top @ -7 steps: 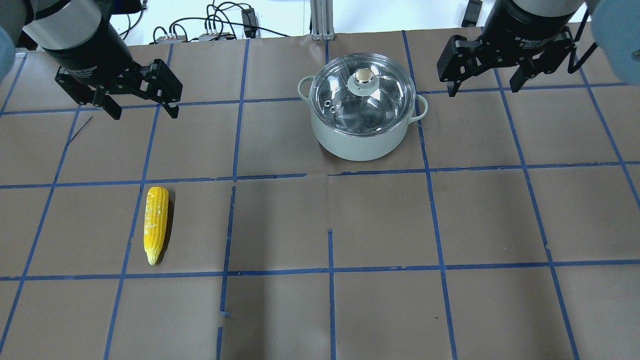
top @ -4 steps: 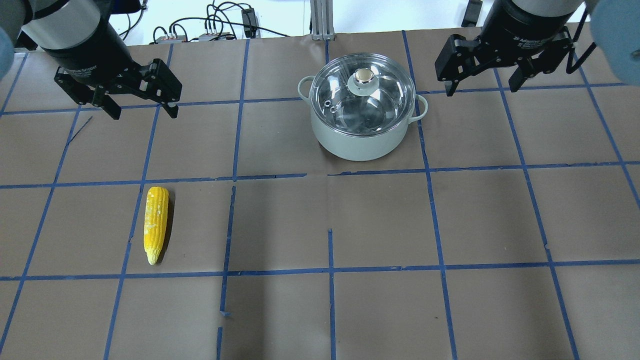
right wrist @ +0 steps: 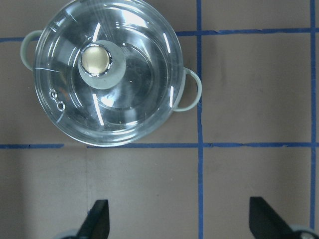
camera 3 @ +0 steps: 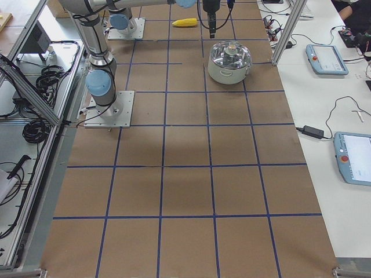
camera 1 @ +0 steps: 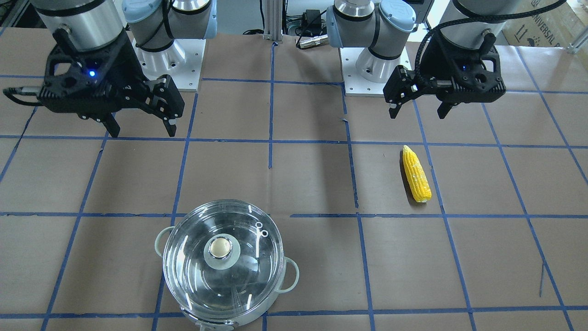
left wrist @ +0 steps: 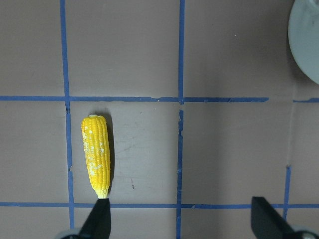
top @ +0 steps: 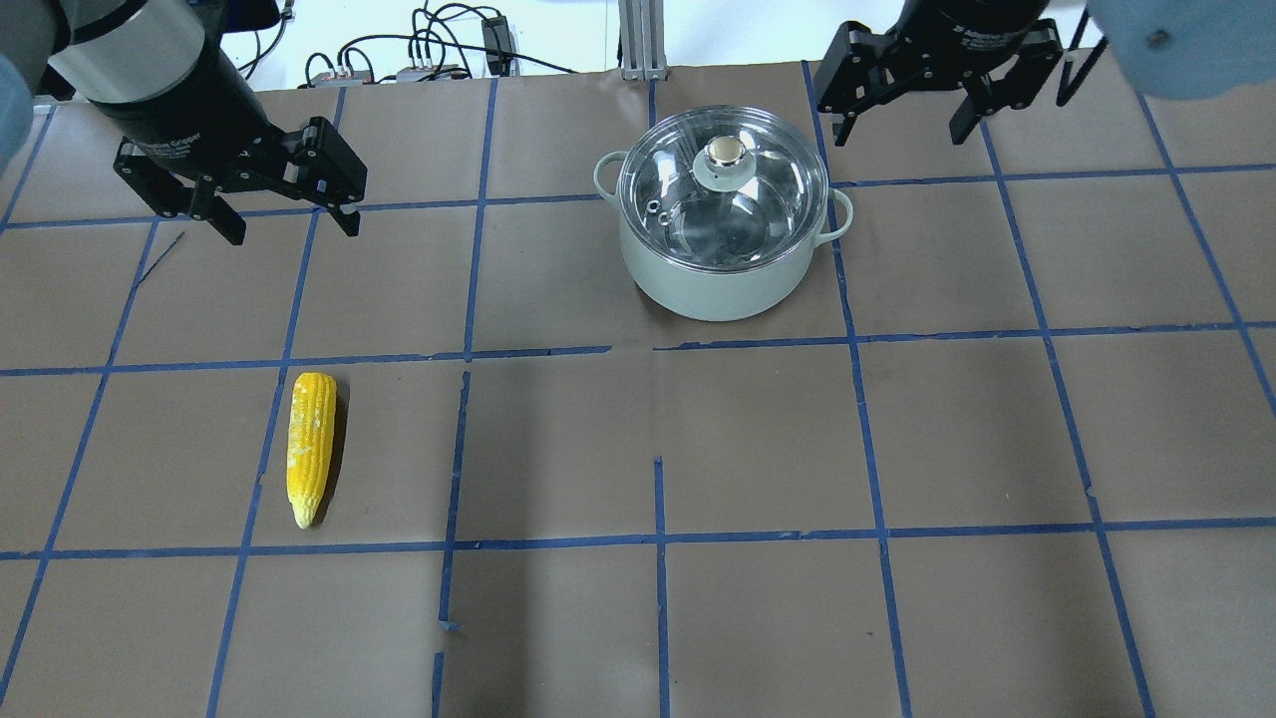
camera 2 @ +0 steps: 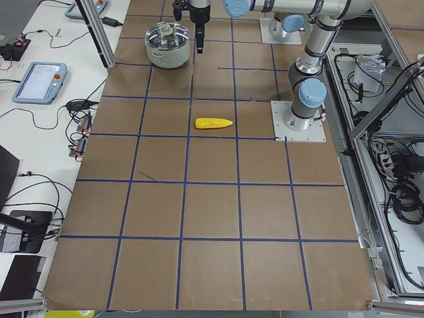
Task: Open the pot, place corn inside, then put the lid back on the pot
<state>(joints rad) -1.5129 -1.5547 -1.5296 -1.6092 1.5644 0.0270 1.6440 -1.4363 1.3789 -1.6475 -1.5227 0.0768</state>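
The pale pot (top: 713, 284) stands at the far centre of the table with the clear glass lid (top: 763, 199) on it, brass knob (top: 726, 153) up. The yellow corn (top: 310, 447) lies on the paper at the near left, pointed end toward me. My left gripper (top: 292, 231) is open and empty, above the table beyond the corn. The left wrist view shows the corn (left wrist: 95, 154) ahead of its fingers. My right gripper (top: 902, 135) is open and empty, high at the pot's far right. The right wrist view shows the lid (right wrist: 129, 94) ahead of it.
Brown paper with a blue tape grid covers the table. Cables and an aluminium post (top: 638, 40) sit at the far edge. The arm bases (camera 1: 165, 55) (camera 1: 372, 64) stand on the robot's side. Tablets (camera 3: 326, 58) lie on a side table beyond the pot.
My right gripper has moved left and toward the table's far edge, closer to the pot. The left gripper has hardly moved. Pot, lid and corn are unmoved.
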